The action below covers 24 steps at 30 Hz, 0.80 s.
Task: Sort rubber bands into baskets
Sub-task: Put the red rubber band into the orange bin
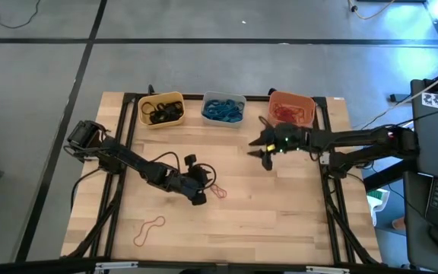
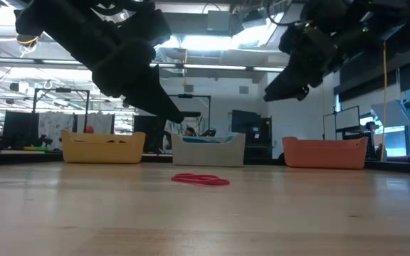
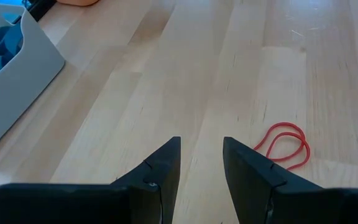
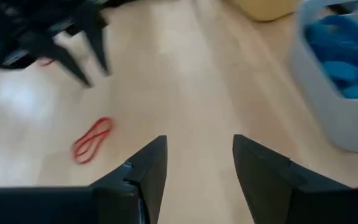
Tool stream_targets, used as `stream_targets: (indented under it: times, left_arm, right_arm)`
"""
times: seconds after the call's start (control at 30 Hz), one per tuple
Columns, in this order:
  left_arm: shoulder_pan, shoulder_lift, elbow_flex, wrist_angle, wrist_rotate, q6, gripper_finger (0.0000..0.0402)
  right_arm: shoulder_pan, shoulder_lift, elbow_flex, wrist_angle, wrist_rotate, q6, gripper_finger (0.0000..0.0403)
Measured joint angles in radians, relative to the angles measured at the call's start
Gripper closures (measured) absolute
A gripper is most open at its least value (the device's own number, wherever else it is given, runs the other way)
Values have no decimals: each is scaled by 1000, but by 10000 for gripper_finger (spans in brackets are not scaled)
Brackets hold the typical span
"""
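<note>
Three baskets stand in a row at the table's far edge: a yellow one [image 1: 162,109] with black bands, a pale grey one [image 1: 223,109] with blue bands, and an orange one [image 1: 291,109] with red bands. A red rubber band [image 1: 218,190] [image 3: 284,146] lies flat on the wood at mid-table. My left gripper [image 1: 201,196] [image 3: 202,165] hovers open just left of it, fingers empty. My right gripper [image 1: 263,152] [image 4: 199,168] hangs open and empty above the table, in front of the gap between the grey and orange baskets. The red band [image 4: 92,139] also shows in the right wrist view.
A second, orange-red band [image 1: 149,230] lies on the wood near the front left. A black frame [image 1: 331,190] runs along the table's sides. Bare wood lies between the two grippers and toward the near edge.
</note>
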Motion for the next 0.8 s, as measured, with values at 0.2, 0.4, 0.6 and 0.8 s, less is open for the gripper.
stream_targets:
  times: [0.2,0.4,0.6,0.8]
  left_arm:
    - [0,0,0,-1,0,0,284]
    - [0,0,0,-1,0,-1,284]
    - [0,0,0,1,0,-2,284]
    - [0,0,-1,-1,0,-3,284]
  right_arm:
    - [146,107,-1,160,11,2,221]
    - [259,254,4,354,19,2,221]
    - [332,410,105,351,80,-3,221]
    - [361,551,233,351,90,-1,221]
